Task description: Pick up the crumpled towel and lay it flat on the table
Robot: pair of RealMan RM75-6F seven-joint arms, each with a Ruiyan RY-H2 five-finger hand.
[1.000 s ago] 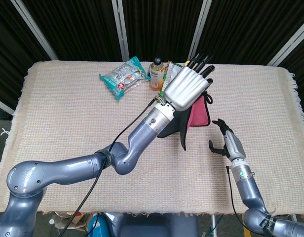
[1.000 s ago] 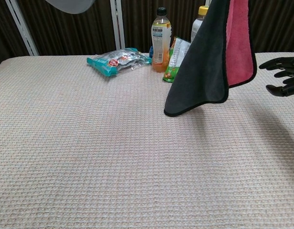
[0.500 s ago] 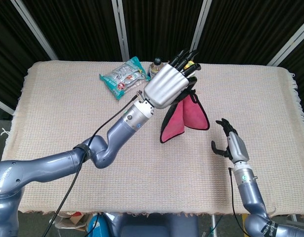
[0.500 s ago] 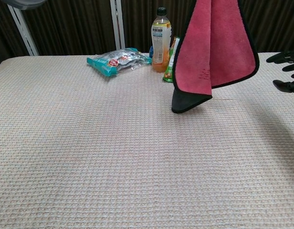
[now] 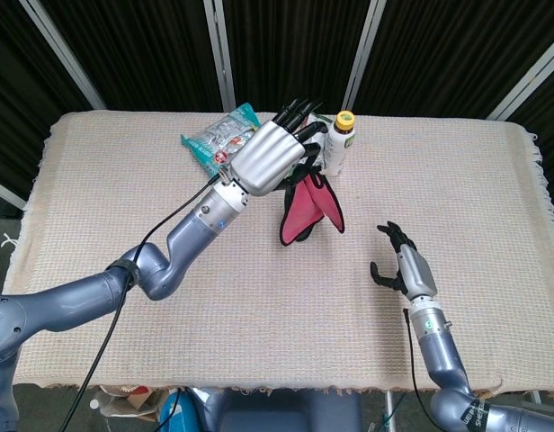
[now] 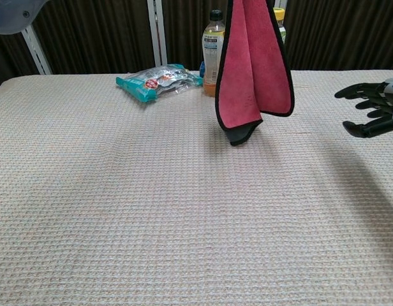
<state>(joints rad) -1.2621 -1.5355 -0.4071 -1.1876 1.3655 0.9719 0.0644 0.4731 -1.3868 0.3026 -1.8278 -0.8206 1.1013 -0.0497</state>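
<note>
My left hand [image 5: 270,157] is raised above the table's middle and grips the top of a red towel [image 5: 304,209] with a black edge. The towel [image 6: 251,70] hangs straight down from it, folded lengthwise, its lowest corner a little above the table; the chest view shows the cloth but not the hand holding it. My right hand [image 5: 398,265] hovers low over the table to the right of the towel, fingers spread and holding nothing. In the chest view it shows at the right edge [image 6: 374,109].
Along the back of the beige woven table [image 5: 124,207] lie a teal snack bag [image 5: 225,142] and a white bottle with a yellow cap [image 5: 338,142]. An orange drink bottle [image 6: 213,51] stands just behind the towel in the chest view.
My left hand has carried the towel to the left, and the cloth has swung and turned so its red face shows. My right hand has shifted slightly left and in toward the table.
</note>
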